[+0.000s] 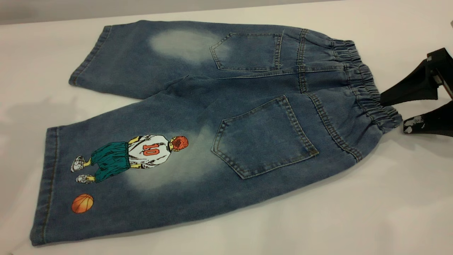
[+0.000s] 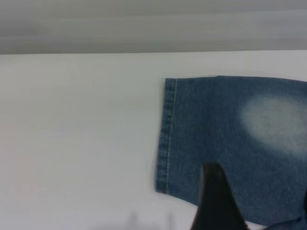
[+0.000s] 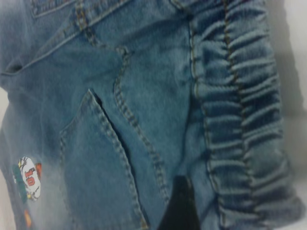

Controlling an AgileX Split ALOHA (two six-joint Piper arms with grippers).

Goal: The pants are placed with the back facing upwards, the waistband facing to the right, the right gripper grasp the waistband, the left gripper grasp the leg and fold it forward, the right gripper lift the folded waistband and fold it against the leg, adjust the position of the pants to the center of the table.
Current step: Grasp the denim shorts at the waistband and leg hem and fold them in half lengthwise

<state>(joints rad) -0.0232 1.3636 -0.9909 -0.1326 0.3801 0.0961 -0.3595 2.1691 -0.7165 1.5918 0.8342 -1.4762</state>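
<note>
Pants (image 1: 219, 131): flat on table (image 1: 371, 212), back up, waistband (image 1: 368, 95) toward the right, unfolded.
Right gripper (image 1: 393, 113): at the waistband edge, jaws spread wide, holding nothing.
Left gripper (image 2: 216, 201): over the far leg near its hem (image 2: 168, 139); jaw spread not discernible.
Risk: pinching only one elastic layer, so the fabric slips or bunches when lifted.
Room: bare table on all sides of the pants.
</note>
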